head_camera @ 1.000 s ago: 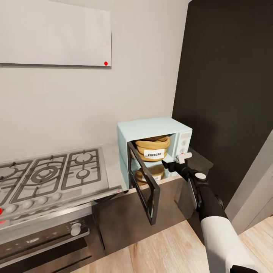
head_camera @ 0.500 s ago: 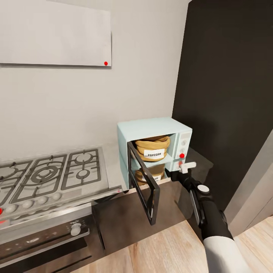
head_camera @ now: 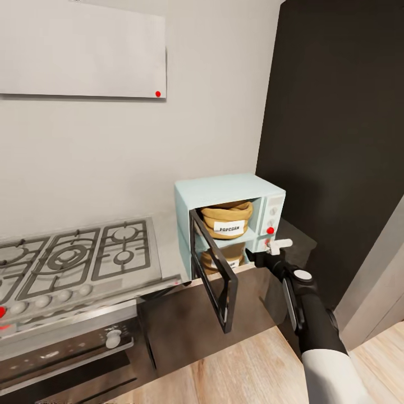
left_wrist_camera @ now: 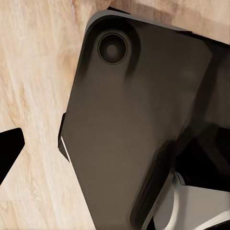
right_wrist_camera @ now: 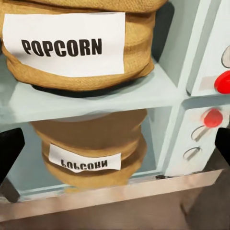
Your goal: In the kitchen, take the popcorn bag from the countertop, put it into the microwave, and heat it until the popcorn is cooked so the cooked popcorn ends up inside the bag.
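Inside the microwave (head_camera: 230,224), door swung open, the popcorn bag (head_camera: 226,220) sits upright on the cavity floor, label facing out. Right gripper (head_camera: 270,251) hangs just off the front of the control panel, at about 4 o'clock from the bag and apart from it; jaws spread, gripping nothing. A red dot (head_camera: 270,230) shows on the panel. Left gripper's jaws: cannot tell.

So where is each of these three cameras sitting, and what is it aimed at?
Head view: up on the robot's head, facing down at the microwave, its door open, the popcorn bag inside; the right arm and right tool show.
Left wrist view: on the left arm, aimed at the wooden floor and the robot's own dark body.
Right wrist view: near the right tool, facing the bag's label.
Head and right wrist views share bag and microwave.
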{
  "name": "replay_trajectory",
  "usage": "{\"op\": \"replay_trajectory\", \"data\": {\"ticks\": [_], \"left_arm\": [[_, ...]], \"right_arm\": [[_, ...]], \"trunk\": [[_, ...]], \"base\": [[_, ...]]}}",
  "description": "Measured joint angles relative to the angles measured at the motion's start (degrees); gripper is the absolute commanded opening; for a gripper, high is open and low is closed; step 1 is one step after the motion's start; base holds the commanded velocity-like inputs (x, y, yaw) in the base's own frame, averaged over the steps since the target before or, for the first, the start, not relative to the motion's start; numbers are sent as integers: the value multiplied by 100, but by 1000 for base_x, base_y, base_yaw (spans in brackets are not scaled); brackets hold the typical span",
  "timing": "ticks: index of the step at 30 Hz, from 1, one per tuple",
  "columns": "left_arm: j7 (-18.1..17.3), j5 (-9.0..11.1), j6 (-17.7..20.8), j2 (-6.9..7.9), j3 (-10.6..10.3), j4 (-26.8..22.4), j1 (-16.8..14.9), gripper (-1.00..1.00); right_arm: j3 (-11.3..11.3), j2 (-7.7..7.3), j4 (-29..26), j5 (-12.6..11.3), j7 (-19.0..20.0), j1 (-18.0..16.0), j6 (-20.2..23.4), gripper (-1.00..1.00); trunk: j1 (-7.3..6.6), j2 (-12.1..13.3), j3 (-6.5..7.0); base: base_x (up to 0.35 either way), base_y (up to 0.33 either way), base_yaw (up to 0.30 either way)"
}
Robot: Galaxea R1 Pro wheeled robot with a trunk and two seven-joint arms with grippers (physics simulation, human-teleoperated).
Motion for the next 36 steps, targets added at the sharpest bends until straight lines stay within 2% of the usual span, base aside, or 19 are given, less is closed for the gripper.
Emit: {"op": "replay_trajectory", "data": {"ticks": [7, 15, 20, 36], "left_arm": [[0, 0, 1, 0, 0, 0, 0, 100], [9, 0, 1, 0, 7, -1, 0, 100], [9, 0, 1, 0, 6, -1, 0, 100], [55, 0, 8, -9, 8, 0, 0, 100]], "right_arm": [[5, -2, -1, -2, -3, -1, 24, 100], [-39, 3, -93, -30, -29, 0, 28, 100], [-46, 9, -65, -39, -129, 0, -339, 100], [11, 5, -32, 14, -141, 0, -339, 100]], "trunk": [[0, 0, 0], [0, 0, 0], [0, 0, 0], [-2, 0, 0]], "base": [[0, 0, 203], [0, 0, 9], [0, 0, 0], [87, 0, 0]]}}
